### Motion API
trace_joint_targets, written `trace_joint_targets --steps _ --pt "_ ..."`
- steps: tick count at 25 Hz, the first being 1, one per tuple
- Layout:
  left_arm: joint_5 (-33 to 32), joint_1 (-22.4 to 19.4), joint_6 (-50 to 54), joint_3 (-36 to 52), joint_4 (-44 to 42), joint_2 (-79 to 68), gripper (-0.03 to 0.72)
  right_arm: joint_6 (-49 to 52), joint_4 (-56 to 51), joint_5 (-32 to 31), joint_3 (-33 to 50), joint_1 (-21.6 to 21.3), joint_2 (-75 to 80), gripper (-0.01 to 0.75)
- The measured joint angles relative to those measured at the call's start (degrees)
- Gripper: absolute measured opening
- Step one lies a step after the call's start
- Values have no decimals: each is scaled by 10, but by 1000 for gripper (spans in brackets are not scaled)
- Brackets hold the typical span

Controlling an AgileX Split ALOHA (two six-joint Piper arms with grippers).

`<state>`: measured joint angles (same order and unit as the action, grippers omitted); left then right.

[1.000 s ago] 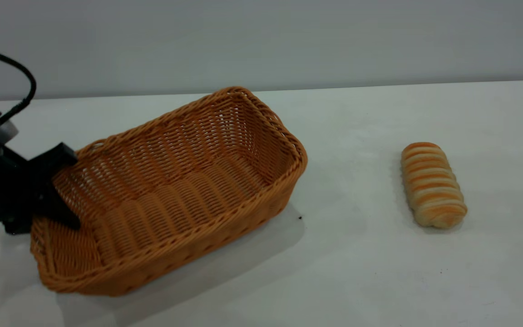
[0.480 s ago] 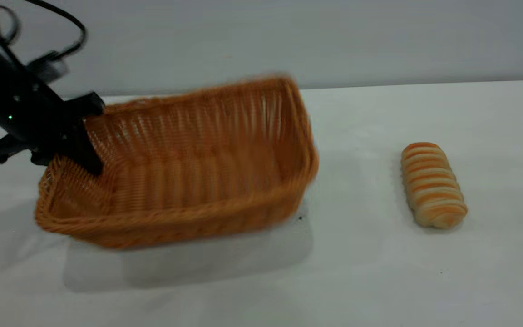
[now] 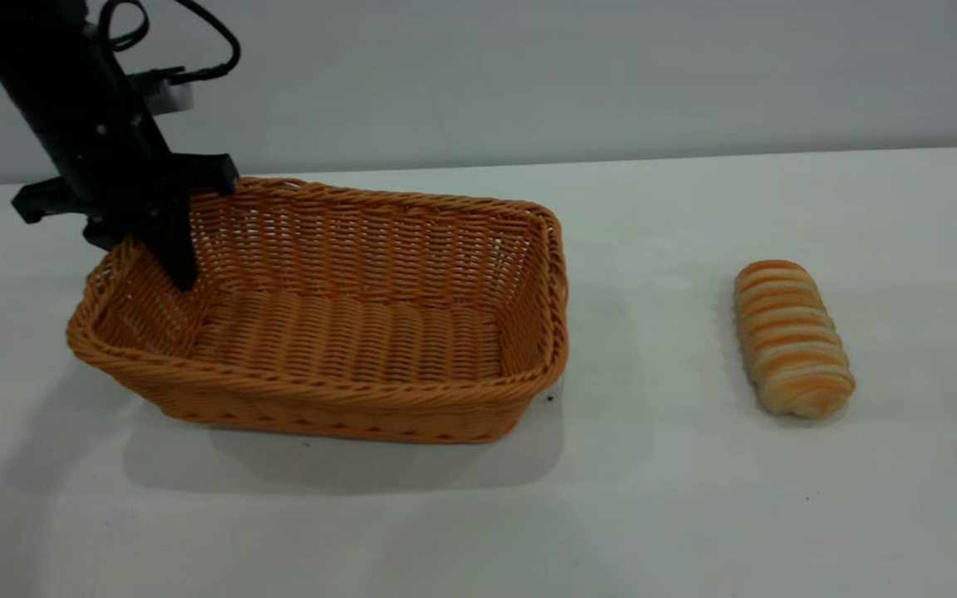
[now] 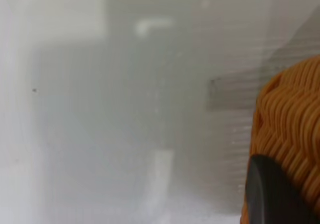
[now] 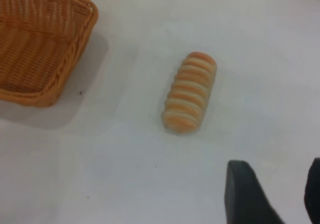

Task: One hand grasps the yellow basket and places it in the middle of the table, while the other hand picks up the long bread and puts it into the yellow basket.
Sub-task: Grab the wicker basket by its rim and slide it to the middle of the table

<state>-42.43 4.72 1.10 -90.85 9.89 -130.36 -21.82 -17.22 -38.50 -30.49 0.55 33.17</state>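
Observation:
The yellow basket (image 3: 325, 392) lies level on the white table (image 3: 678, 498) at left centre, its long side toward the camera. My left gripper (image 3: 159, 257) is shut on the basket's back-left rim, with one finger (image 3: 179, 264) inside the wall. The left wrist view shows that weave (image 4: 290, 119) against one black finger (image 4: 270, 194). The long bread (image 3: 792, 336) lies on the table to the right, apart from the basket. In the right wrist view my right gripper (image 5: 277, 194) is open and empty above the table, short of the bread (image 5: 190, 93); the basket's corner (image 5: 75, 49) shows farther off.
A plain grey wall stands behind the table's far edge (image 3: 694, 156). A few tiny dark specks (image 3: 550, 398) mark the tabletop beside the basket. Bare tabletop separates the basket from the bread.
My left gripper has risen and moved right and back with the basket's rim in it. The basket has swung from a tilted diagonal to level. The bread has not moved.

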Motion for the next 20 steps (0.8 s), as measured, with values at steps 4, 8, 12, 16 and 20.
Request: trace_joint_targets --steps 4,8,12,16,20 --pt "-3 0 2 -1 23 -9 113 0 0 0 0 0 0 336" --pt "-4 0 1 -3 65 -25 113 0 0 0 0 0 0 336" --pt "-3 0 -2 -7 70 -25 144 0 0 0 0 0 0 336" --pt "-6 0 -11 -16 70 -25 288 0 0 0 0 0 0 336" --pt "-18 0 -11 -17 71 -24 430 0 0 0 0 0 0 336"
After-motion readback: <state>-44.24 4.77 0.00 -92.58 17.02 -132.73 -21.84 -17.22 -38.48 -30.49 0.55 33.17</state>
